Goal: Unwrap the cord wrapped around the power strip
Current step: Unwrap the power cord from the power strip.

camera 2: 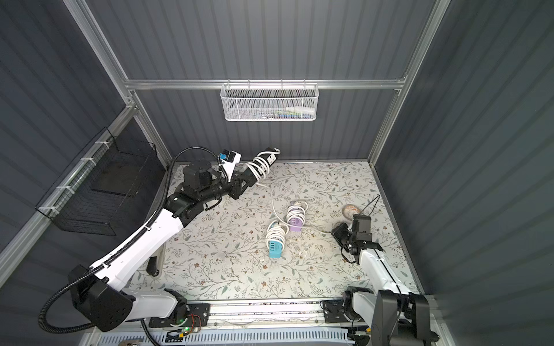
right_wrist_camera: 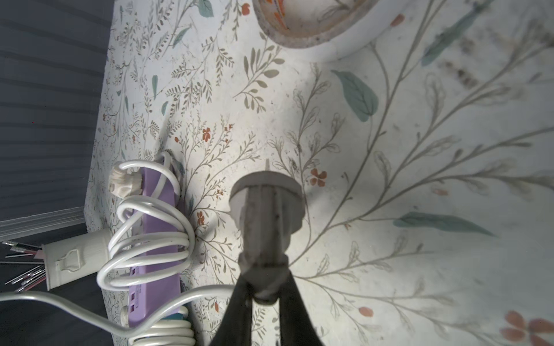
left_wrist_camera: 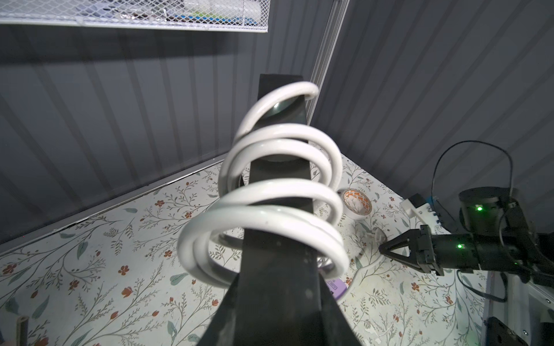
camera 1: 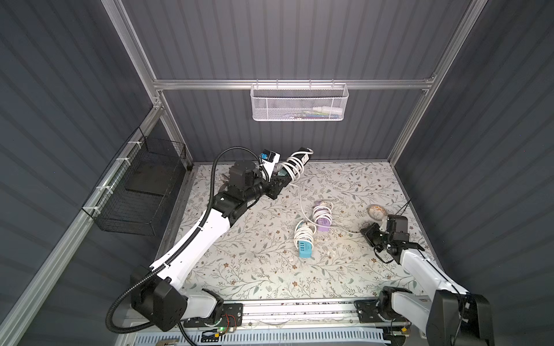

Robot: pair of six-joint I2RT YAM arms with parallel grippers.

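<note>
While left gripper [camera 1: 281, 179] clamps the black plastic power strip [camera 1: 303, 155], thick white cord [camera 1: 292, 167] coiled round it, aloft at rear of floral table [camera 1: 239, 254], arm outstretched, right gripper [camera 1: 365, 233] pinches cord's white round plug [right_wrist_camera: 266, 206] low, elbow bent.

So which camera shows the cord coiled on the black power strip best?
The left wrist view: the white cord loops large around the black power strip. Both top views show those loops small; the right wrist view, only its plug.
</note>
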